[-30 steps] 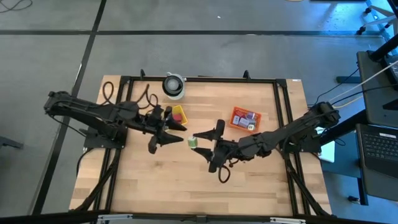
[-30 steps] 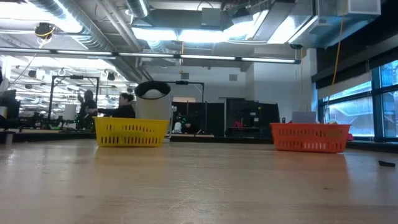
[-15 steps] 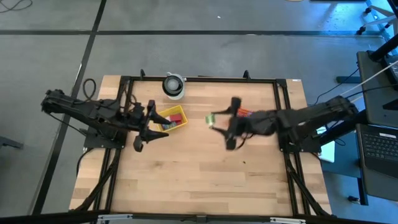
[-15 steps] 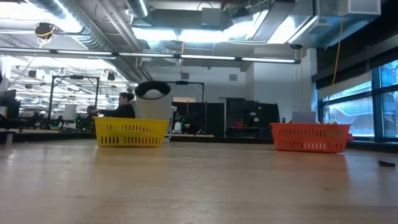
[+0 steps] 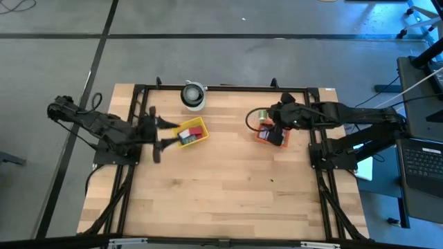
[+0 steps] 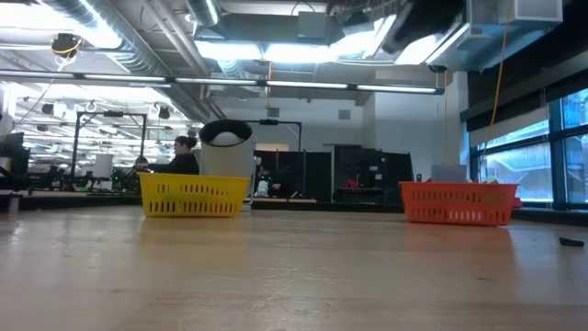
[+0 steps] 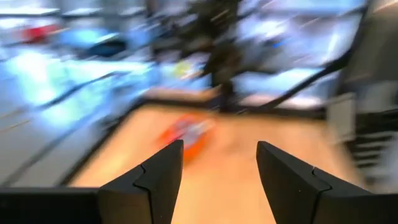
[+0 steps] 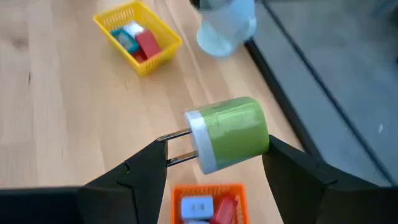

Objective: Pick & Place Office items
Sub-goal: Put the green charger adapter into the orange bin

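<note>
In the right wrist view my right gripper (image 8: 214,148) is shut on a green plug (image 8: 231,140) that has a white face and two metal prongs. It hangs over the orange basket (image 8: 205,190), where white and red items lie. In the high view this gripper (image 5: 266,119) is above the orange basket (image 5: 261,135) at the table's far right. My left gripper (image 5: 165,135) stands open and empty just left of the yellow basket (image 5: 199,125), which holds red, blue and white items. My right gripper pinches the green plug lengthwise between its two fingers. One finger is against the green body's rear end (image 8: 264,144); the prong tips (image 8: 166,139) reach the other finger. The plug lies roughly level, lifted clear above the orange basket.
A pale grey round container (image 5: 194,95) stands at the far edge near the yellow basket. A black frame (image 5: 221,88) runs around the table top. The wood in front of both baskets (image 5: 221,187) is bare. A laptop (image 5: 422,162) sits off the table's right side.
My right gripper has carried the green plug from the middle of the table toward the far right, to above the orange basket, rolling as it went. My left gripper has drawn back toward the left edge, off the yellow basket, which now shows whole.
</note>
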{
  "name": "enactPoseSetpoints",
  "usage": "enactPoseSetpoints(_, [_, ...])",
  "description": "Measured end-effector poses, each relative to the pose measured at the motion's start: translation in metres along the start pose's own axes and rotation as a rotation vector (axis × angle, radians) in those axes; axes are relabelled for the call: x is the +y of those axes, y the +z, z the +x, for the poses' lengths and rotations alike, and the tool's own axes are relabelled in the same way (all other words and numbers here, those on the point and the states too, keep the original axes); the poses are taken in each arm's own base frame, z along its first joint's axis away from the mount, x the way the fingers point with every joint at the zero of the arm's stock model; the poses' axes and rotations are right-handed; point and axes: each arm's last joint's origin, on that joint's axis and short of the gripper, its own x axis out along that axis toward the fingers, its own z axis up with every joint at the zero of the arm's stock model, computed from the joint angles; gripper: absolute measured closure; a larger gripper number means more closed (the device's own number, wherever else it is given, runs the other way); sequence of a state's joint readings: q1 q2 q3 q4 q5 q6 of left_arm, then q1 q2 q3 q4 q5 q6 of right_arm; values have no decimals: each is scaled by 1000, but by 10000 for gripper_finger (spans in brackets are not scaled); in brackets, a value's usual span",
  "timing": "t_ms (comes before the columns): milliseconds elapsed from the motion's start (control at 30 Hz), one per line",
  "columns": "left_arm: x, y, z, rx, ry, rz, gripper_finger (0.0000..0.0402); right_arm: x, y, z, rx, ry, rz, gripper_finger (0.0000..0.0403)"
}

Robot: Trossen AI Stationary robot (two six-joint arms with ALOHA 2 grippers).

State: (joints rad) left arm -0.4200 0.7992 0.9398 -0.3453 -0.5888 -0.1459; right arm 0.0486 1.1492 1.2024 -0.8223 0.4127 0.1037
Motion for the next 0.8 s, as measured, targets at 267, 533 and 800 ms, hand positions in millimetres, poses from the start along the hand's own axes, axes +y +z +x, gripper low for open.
enactPoseSetpoints(267, [6,-45,10,173,229,10,203,-18,-32,30,171,-3,96,171])
enactPoseSetpoints(533, [14,-68,7,140,358,-12,203,-36,-82,76,276,41,208,171])
enactPoseSetpoints(800, [21,-75,-2,118,350,-47,204,-50,-114,100,281,105,313,171])
